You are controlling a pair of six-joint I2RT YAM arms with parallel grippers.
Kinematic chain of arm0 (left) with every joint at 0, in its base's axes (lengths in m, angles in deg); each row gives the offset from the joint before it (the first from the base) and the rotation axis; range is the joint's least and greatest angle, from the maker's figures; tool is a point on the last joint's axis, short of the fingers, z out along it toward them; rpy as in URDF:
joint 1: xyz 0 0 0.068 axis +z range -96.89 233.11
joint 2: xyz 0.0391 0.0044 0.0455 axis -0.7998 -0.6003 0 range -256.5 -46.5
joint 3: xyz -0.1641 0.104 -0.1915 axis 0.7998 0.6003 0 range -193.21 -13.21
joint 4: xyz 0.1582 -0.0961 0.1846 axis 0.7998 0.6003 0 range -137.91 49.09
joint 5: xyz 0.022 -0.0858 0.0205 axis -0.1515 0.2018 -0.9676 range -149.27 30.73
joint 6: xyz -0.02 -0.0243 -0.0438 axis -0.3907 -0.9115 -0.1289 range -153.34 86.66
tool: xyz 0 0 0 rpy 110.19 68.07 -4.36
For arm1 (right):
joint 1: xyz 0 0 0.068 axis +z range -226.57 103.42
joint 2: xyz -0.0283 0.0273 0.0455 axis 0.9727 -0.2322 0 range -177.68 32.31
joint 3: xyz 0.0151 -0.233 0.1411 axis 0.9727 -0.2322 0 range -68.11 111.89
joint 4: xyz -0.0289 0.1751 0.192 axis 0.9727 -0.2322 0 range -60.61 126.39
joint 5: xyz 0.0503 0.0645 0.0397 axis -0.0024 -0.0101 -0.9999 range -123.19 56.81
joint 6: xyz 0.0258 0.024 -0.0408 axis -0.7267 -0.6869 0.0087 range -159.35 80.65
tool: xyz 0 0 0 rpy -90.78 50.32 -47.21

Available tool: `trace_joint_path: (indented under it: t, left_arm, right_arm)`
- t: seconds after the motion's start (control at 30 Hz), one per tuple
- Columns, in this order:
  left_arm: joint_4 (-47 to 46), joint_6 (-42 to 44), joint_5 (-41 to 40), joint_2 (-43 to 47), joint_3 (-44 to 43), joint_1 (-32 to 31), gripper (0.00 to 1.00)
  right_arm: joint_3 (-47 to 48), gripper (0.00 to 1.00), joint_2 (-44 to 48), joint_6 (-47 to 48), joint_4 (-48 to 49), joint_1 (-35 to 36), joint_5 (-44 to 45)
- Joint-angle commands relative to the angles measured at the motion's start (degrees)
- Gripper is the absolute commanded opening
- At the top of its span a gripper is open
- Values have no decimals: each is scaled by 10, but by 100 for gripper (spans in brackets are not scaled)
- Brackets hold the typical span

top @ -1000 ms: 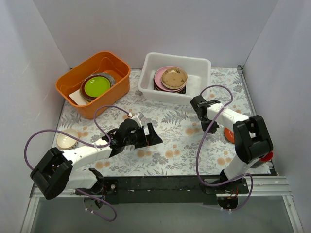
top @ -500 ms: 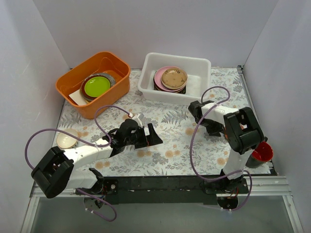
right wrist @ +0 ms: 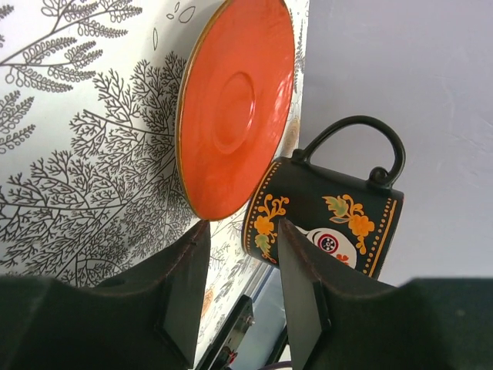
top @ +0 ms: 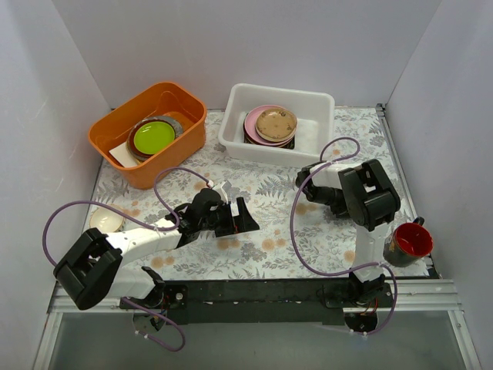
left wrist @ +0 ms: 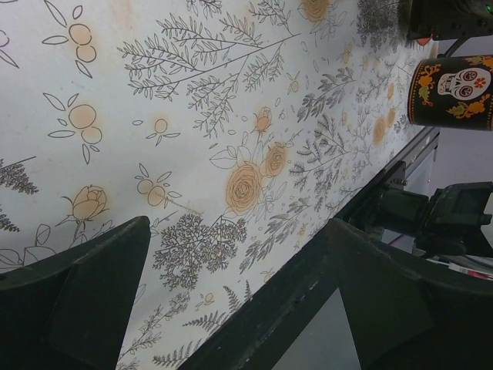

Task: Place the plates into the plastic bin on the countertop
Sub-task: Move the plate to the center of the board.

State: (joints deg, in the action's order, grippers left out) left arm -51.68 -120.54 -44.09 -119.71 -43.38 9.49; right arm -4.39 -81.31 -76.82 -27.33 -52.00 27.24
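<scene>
The white plastic bin stands at the back of the countertop and holds a stack of plates, with a gold/cream plate on top of a pink one. A cream plate lies at the far left. An orange-red plate lies just ahead of my right gripper, which is open and empty. In the top view the right arm hides that plate. My left gripper is open and empty over bare countertop, and it also shows in the left wrist view.
An orange tub at the back left holds a lime-green plate on other dishes. A black mug with a red inside stands at the right front edge, just in front of the orange-red plate, and shows in the left wrist view.
My right arm has folded back and swung left, uncovering the mug and covering the orange-red plate in the top view. The left arm has barely moved.
</scene>
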Motion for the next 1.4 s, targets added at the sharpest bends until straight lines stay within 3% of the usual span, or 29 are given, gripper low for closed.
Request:
trace_joint_path:
  t: [0.0,0.47,0.73,1.03,1.13,1.27,1.37]
  left_arm:
    - [-9,10,8,5,-16,-2,98]
    - [-1,8,6,13,-18,-1,98]
    - [9,11,6,14,-29,-2,98]
    - [24,17,9,2,-57,-1,98]
    - [25,17,10,-1,-58,-2,98]
    - [27,15,11,-5,-62,-2,98]
    - [27,13,11,-4,-65,-2,98]
  right_arm:
    - [11,49,-11,-26,-18,3,29]
    - [-23,49,38,85,85,-5,-40]
    - [-37,53,54,134,133,-47,-89]
    - [-37,48,54,151,146,-77,-109]
    - [-38,43,58,156,147,-79,-111]
    - [-47,14,72,177,169,-89,-133]
    - [-51,6,79,187,179,-97,-149]
